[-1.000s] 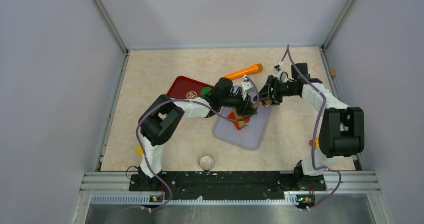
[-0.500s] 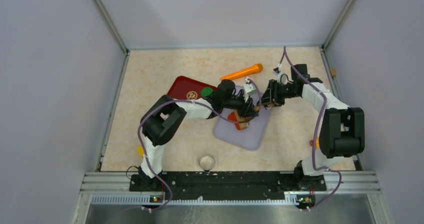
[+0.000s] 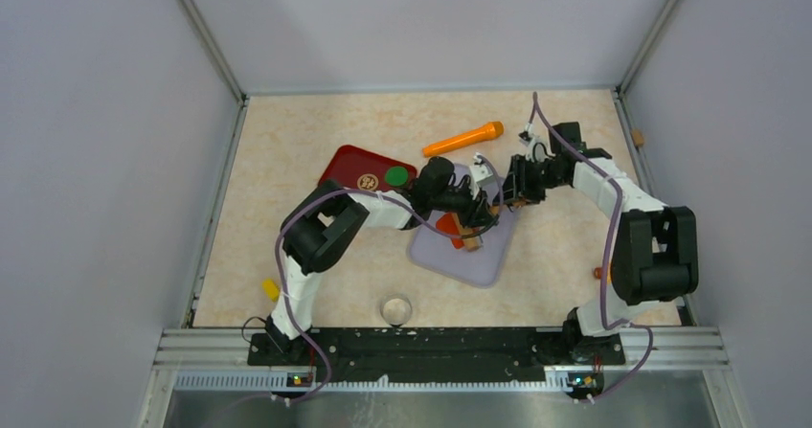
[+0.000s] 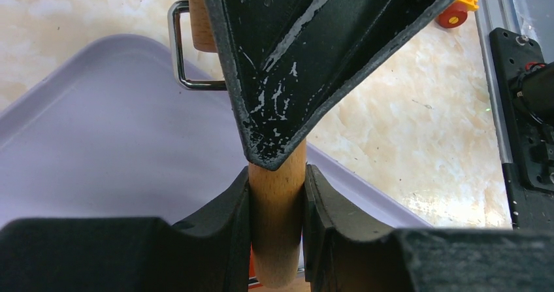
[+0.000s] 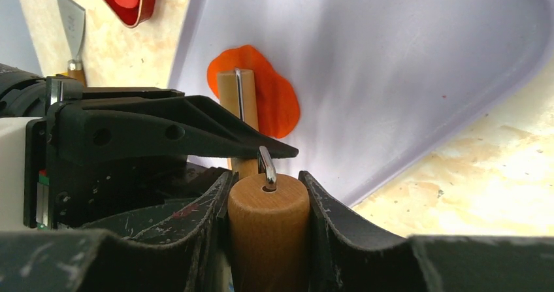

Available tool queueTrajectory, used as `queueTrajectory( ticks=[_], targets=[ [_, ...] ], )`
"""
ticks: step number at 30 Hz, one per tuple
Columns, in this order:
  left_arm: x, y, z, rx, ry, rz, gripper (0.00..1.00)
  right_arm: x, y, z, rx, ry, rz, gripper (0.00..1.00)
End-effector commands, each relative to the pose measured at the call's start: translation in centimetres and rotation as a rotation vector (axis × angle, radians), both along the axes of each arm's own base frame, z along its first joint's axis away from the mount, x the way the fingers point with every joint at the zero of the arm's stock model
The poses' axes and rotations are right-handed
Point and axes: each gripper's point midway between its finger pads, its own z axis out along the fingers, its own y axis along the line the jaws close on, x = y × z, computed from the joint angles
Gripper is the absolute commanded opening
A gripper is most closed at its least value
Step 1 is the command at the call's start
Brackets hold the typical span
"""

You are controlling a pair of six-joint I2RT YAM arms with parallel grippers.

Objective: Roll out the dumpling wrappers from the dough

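Observation:
An orange-red dumpling wrapper [image 5: 277, 102] lies flattened on the lavender tray [image 5: 405, 57], seen from above as an orange patch [image 3: 445, 224]. A small wooden roller [image 5: 230, 89] on a metal bracket rests on it. My right gripper [image 5: 268, 200] is shut on the roller's wooden handle [image 5: 268, 233]. My left gripper [image 4: 277, 194] is shut on another wooden part of the roller [image 4: 277, 227]. In the top view the left gripper [image 3: 476, 219] and the right gripper [image 3: 507, 198] meet over the tray [image 3: 460, 260]. The right gripper's black finger fills the upper left wrist view.
A red tray [image 3: 347, 167] behind the left arm holds a green disc [image 3: 396, 175] and a brown patterned disc [image 3: 368, 182]. An orange flashlight-shaped thing [image 3: 464, 139] lies at the back. A scraper [image 5: 70, 31] lies beside the lavender tray. A glass cup [image 3: 395, 309] stands near the front.
The right gripper has closed onto the roller's handle. Both grippers and the roller have shifted slightly forward over the tray.

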Motion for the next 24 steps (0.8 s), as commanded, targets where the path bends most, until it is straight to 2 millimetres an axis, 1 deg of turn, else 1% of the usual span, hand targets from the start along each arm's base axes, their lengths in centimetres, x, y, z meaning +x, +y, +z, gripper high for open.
queueTrajectory(
  ticks=[1,4,6,11,13,15,16,17,20,22,24],
  targets=[
    [3.5,-0.7,-0.7,-0.015,-0.059,0.117,0.00,1.6,-0.7,1.3,-0.149,-0.153,-0.013,0.00],
    [3.8,-1.3,-1.5,-0.013,-0.090,0.115,0.00,1.6,-1.4,0.9,-0.203,-0.187,-0.012,0.00],
    [4.0,-2.0,-1.6,-0.017,-0.110,0.106,0.00,1.3,-1.8,0.7,-0.229,-0.189,-0.009,0.00],
    [4.6,-3.8,-1.7,-0.033,-0.091,0.093,0.00,0.6,-2.4,0.4,-0.254,-0.183,-0.006,0.00],
    [4.9,-4.4,-1.2,-0.044,-0.089,0.092,0.00,0.7,-2.6,0.6,-0.259,-0.192,-0.011,0.00],
    [5.1,-4.9,-0.5,-0.055,-0.100,0.090,0.00,1.1,-2.7,1.3,-0.254,-0.210,-0.022,0.00],
    [5.2,-5.1,0.1,-0.062,-0.105,0.089,0.00,1.4,-2.7,1.9,-0.246,-0.222,-0.028,0.00],
    [5.4,-5.2,1.2,-0.072,-0.113,0.092,0.00,1.8,-2.7,2.9,-0.232,-0.238,-0.034,0.00],
    [5.8,-5.3,5.2,-0.109,-0.147,0.091,0.00,2.4,-1.8,6.4,-0.169,-0.297,-0.022,0.00],
    [5.7,-4.8,7.9,-0.127,-0.169,0.089,0.00,2.4,-0.8,8.8,-0.105,-0.329,-0.006,0.00],
    [5.7,-3.8,9.8,-0.125,-0.188,0.090,0.00,2.3,0.2,10.2,-0.056,-0.335,0.003,0.00]
  ],
)
